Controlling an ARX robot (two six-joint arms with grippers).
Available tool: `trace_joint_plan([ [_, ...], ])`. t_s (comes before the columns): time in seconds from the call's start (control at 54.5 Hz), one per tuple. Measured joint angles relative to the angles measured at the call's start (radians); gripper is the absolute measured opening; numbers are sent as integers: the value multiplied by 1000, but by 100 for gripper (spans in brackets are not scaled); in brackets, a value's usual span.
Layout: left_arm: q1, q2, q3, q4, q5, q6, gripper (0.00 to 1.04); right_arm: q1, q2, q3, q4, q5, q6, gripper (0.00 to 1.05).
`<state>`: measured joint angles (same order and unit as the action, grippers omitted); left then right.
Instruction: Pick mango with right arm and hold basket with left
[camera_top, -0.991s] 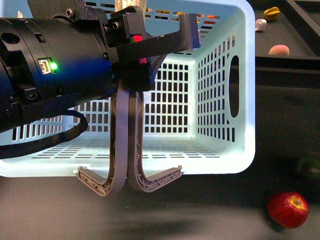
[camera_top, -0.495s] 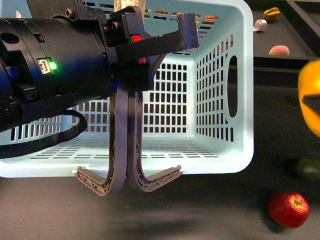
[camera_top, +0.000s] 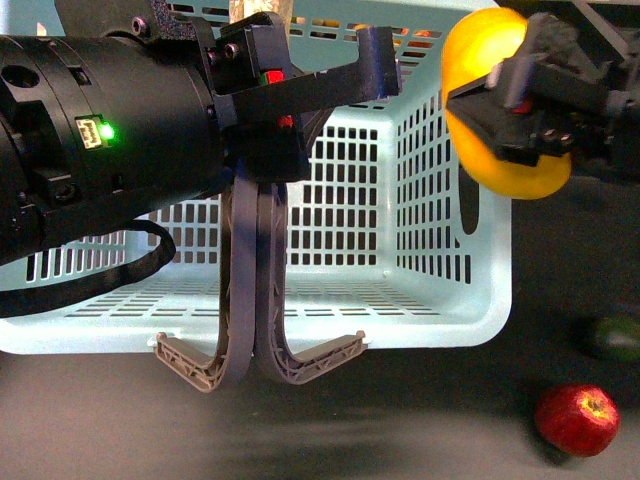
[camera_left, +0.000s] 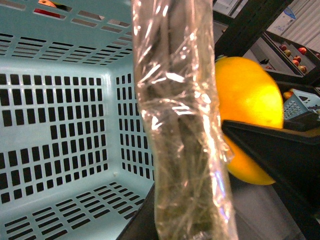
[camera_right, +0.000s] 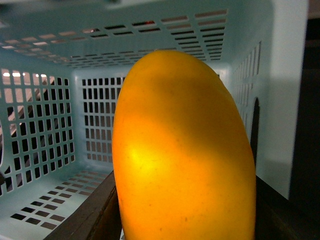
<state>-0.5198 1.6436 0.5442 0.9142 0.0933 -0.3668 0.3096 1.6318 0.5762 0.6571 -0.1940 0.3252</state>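
Okay, front view: the left arm (camera_top: 100, 150), green light (camera_top: 107, 131) showing, is reaching across the basket (camera_top: 440, 325). The left gripper (camera_top: 300, 85) is sitting directly above the two grey-brown handles (camera_top: 255, 300). They are running up together and disappearing behind its body, and its fingers are closed on them. The right gripper (camera_top: 505, 110) is clamping the mango (camera_top: 485, 50), with one dark finger lying across the fruit's face. The mango is sitting between the fingers, overlapping the basket's top corner nearest that gripper. A red apple (camera_top: 577, 418) and a dark green fruit (camera_top: 612, 338) are lying on the dark table (camera_top: 400, 440), well below the right gripper and apart from each other. Left wrist view: a plastic-wrapped strip (camera_left: 185, 125) is filling the middle, with the basket's slotted interior (camera_left: 60, 125) to one side of it and the mango (camera_left: 247, 100) to the other. A black part (camera_left: 270, 145) is crossing the mango's lower half, and it is a finger of the right gripper. Right wrist view: the mango (camera_right: 185, 150) is standing upright and filling most of the frame, close to the camera. The basket's inside (camera_right: 50, 125) is showing behind it.
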Motion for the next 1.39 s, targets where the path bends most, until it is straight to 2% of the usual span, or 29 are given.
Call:
trace_joint_plan([
  [0.147, 0, 0, 0, 0, 0, 0, 6, 39, 77, 29, 19, 31, 14, 56],
  [0.312, 0, 0, 0, 0, 0, 0, 6, 53, 87, 33, 55, 39, 24, 86],
  [0.422, 0, 0, 0, -1, 5, 2, 6, 52, 37, 18, 54, 35, 25, 98],
  [0.587, 0, 4, 0, -6, 0, 0, 6, 34, -127, -44, 14, 65, 22, 97],
  [0.826, 1, 4, 0, -6, -6, 2, 6, 4, -476, -190, -154, 267, -19, 97],
  [1.046, 0, 4, 0, -6, -2, 1, 6, 6, -901, -312, -422, 414, -47, 97],
  [1.211, 0, 4, 0, -6, 3, 0, 6, -18, -1259, -371, -722, 510, -22, 97],
  [1.266, 0, 4, 0, -6, 3, 0, 6, -5, -1337, -391, -778, 552, -23, 97],
  [1.394, 0, 4, 0, -6, 0, 0, 6, 8, -1388, -405, -794, 562, -24, 97],
])
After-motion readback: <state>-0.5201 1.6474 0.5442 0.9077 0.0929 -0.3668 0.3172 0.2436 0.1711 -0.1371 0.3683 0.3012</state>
